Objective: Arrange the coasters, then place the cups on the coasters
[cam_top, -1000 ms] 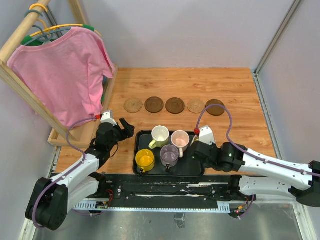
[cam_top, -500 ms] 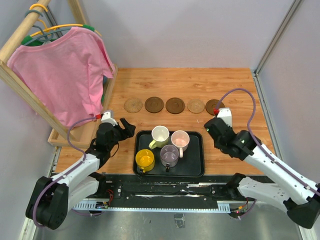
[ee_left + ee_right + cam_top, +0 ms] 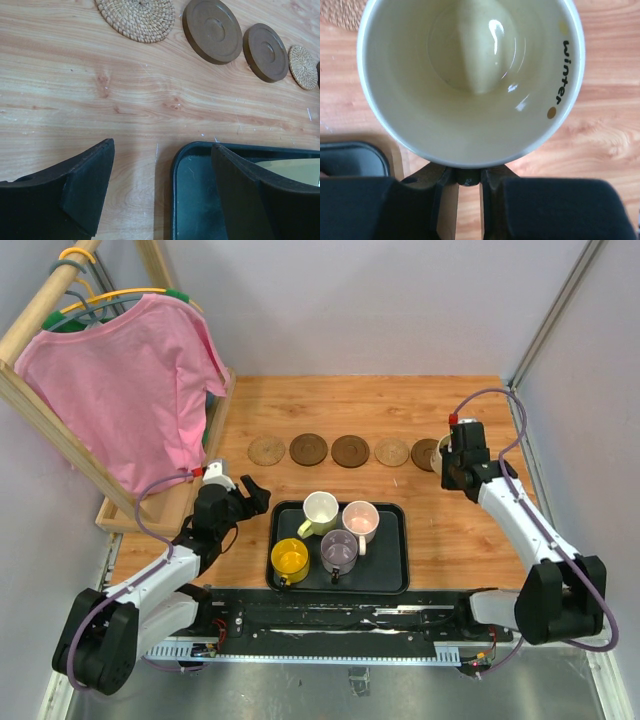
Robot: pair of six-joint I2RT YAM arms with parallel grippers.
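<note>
Right fingers (image 3: 555,207) carried cup (image 3: 470,75) beside rightmost dark coaster (image 3: 424,454).

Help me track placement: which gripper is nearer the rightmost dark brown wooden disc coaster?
Right. The right gripper holds a cream mug at that coaster; the left gripper sits beside the black tray.

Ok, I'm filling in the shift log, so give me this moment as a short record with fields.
coasters: five, in one row
tray: four cups on it
pale cup: held in right gripper by the rightmost coaster, not released
left gripper: open, empty, at the tray's left edge
</note>
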